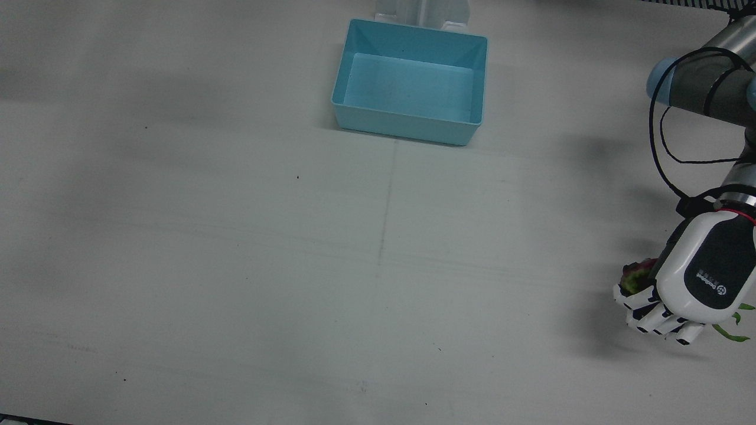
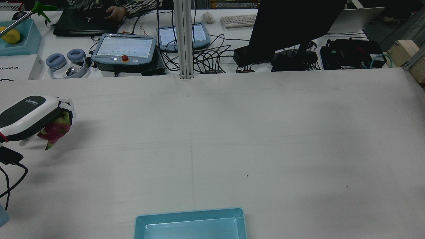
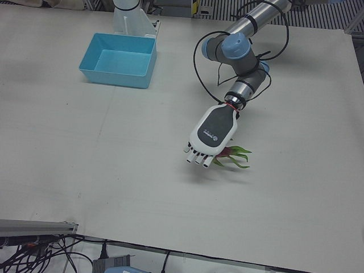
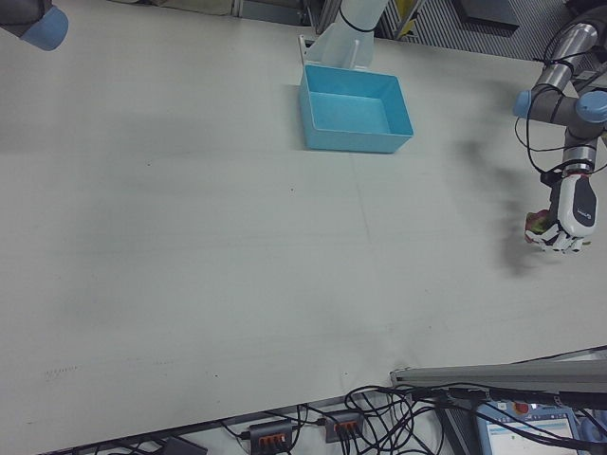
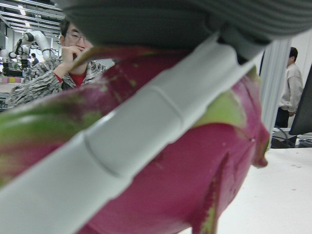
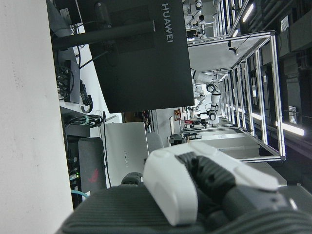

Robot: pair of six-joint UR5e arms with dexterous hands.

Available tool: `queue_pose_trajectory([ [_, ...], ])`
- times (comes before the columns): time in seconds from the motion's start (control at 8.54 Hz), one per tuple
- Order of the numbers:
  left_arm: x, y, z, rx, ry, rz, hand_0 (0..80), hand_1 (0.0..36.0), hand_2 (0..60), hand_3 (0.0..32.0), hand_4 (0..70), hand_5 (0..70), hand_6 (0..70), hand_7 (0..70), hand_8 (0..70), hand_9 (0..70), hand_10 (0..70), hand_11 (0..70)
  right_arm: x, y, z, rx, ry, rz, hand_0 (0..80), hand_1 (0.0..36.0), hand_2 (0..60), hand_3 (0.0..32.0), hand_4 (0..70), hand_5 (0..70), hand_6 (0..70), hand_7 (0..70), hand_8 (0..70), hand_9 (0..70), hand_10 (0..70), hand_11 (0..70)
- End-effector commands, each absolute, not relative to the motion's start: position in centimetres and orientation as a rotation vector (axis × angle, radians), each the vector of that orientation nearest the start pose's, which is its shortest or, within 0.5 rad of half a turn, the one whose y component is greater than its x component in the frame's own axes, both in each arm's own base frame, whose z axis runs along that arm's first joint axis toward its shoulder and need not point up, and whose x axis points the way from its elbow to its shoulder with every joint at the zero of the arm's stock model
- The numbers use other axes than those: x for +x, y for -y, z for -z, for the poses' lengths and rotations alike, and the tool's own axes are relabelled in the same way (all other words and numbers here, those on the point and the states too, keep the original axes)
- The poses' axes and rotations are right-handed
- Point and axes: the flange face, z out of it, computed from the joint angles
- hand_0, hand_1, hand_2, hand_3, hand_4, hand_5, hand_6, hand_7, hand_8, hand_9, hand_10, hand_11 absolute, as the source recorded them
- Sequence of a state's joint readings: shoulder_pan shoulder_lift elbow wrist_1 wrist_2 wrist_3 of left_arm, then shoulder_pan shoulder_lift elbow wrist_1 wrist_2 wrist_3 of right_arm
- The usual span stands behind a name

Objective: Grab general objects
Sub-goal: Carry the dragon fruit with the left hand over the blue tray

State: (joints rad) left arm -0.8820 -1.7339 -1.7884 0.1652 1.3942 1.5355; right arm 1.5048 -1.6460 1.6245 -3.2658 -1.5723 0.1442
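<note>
Dragon fruit (image 2: 56, 130) sits clamped in left hand (image 1: 688, 289) fingers (image 1: 647, 307) near the table (image 1: 236, 265) edge.

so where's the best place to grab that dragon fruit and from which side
Around its rounded middle, from above, much as the left hand is doing: the dragon fruit sits under the palm with fingers wrapped across its body. The green leafy tips sticking out look thin and floppy, so they are probably poor holds.
</note>
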Motion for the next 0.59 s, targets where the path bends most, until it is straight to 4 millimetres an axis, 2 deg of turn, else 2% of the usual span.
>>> queue_pose_trajectory([
  [0.0, 24.3, 50.9, -47.1, 0.487, -1.893, 0.689, 80.0, 36.0, 60.0, 0.0, 70.0, 70.0, 70.0, 70.0, 70.0, 70.0, 70.0, 70.0, 10.4, 45.2, -70.8, 0.211, -2.005, 2.332, 0.0, 0.0, 0.0, 0.0, 0.0, 0.0, 0.0, 0.0, 0.0, 0.0, 0.0, 0.0],
  [0.23, 25.3, 48.4, -43.2, 0.287, -1.978, 0.578, 80.0, 36.0, 60.0, 0.0, 70.0, 70.0, 70.0, 70.0, 70.0, 70.0, 70.0, 70.0, 10.4, 45.2, -70.8, 0.213, -2.005, 2.332, 0.0, 0.0, 0.0, 0.0, 0.0, 0.0, 0.0, 0.0, 0.0, 0.0, 0.0, 0.0],
  [0.35, 27.5, 47.4, -42.0, 0.125, -2.081, 0.546, 80.0, 36.0, 60.0, 0.0, 70.0, 70.0, 70.0, 70.0, 70.0, 70.0, 70.0, 70.0, 10.4, 45.2, -70.8, 0.213, -2.005, 2.332, 0.0, 0.0, 0.0, 0.0, 0.0, 0.0, 0.0, 0.0, 0.0, 0.0, 0.0, 0.0],
  [0.47, 31.6, 45.2, -40.6, -0.075, -2.169, 0.505, 80.0, 36.0, 60.0, 0.0, 70.0, 70.0, 70.0, 70.0, 70.0, 70.0, 70.0, 70.0, 10.4, 45.2, -70.8, 0.213, -2.005, 2.332, 0.0, 0.0, 0.0, 0.0, 0.0, 0.0, 0.0, 0.0, 0.0, 0.0, 0.0, 0.0],
])
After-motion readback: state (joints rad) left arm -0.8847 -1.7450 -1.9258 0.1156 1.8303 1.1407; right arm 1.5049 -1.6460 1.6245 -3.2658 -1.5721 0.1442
